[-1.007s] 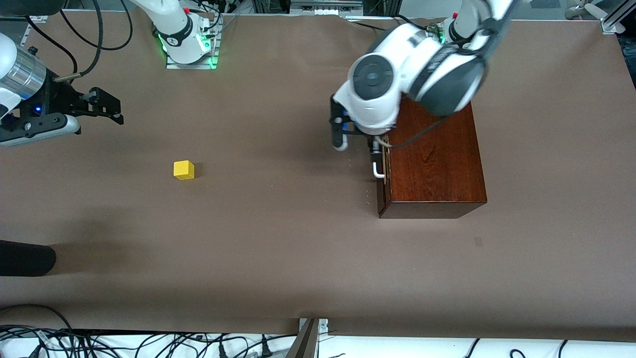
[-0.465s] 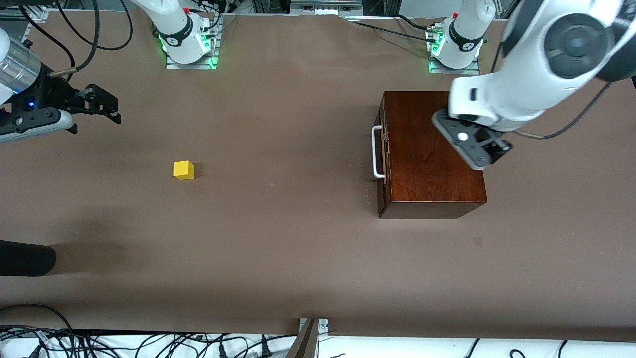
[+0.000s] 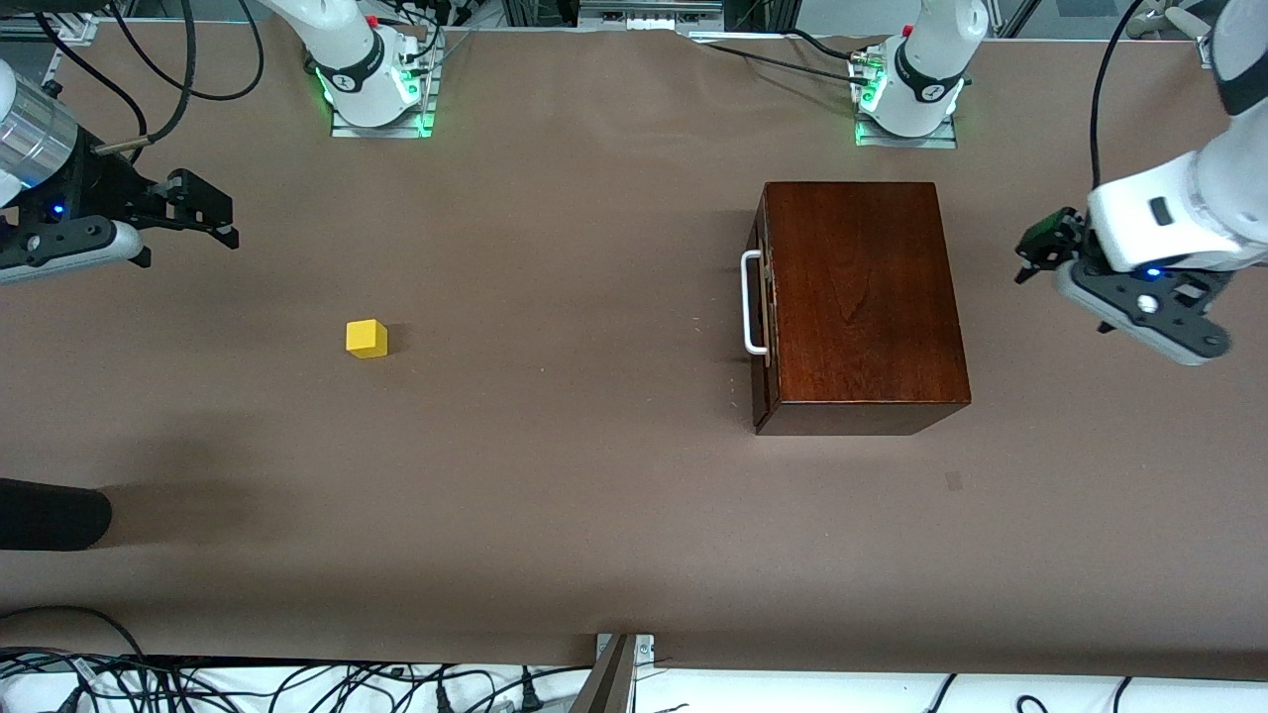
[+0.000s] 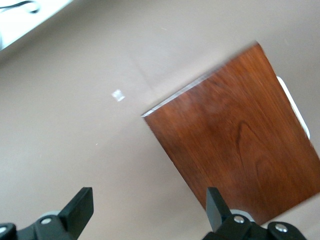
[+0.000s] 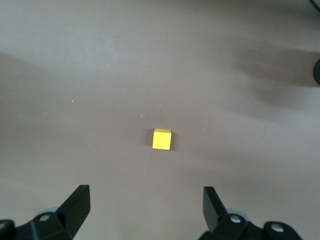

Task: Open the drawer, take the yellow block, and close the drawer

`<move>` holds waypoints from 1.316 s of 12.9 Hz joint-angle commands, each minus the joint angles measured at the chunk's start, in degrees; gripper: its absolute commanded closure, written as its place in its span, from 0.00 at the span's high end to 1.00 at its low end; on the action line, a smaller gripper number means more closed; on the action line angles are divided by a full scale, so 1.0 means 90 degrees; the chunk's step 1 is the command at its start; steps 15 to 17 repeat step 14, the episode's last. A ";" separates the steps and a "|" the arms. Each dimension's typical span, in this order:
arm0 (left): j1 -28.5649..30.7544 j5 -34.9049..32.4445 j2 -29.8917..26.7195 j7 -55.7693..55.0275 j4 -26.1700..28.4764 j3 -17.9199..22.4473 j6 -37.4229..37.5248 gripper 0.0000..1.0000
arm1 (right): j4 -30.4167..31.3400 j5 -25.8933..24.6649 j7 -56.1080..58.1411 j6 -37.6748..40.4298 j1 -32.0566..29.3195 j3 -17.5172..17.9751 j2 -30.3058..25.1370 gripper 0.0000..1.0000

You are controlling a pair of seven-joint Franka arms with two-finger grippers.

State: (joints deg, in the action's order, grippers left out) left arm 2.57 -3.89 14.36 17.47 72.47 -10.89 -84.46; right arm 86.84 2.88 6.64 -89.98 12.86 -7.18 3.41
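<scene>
Drawer point(image 3: 761, 302) sits shut in the box point(image 3: 860, 297), handle point(image 3: 750, 302) sticking out from its front. I see the block point(image 3: 367, 338) on the bare table point(image 3: 555, 475), toward the right arm's end. My left gripper point(image 3: 1030, 259) hangs beside the box, jaws spread, empty. My right gripper point(image 3: 213, 213) hangs spread and empty near the block.

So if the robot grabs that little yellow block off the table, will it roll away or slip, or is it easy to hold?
The yellow block looks like a plain cube resting flat on the table, so it probably won't roll. Its flat parallel faces should suit a two-finger pinch, though smooth sides might slip a little. It seems small and likely light, so a sideways nudge would probably slide it rather than tip it.
</scene>
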 commanded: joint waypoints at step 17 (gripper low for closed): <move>-0.0511 0.0559 -0.1713 -0.2097 0.2827 0.0995 -0.1593 1.00 | -0.0166 0.0042 -0.0357 0.0525 0.0016 -0.0160 0.0041 1.00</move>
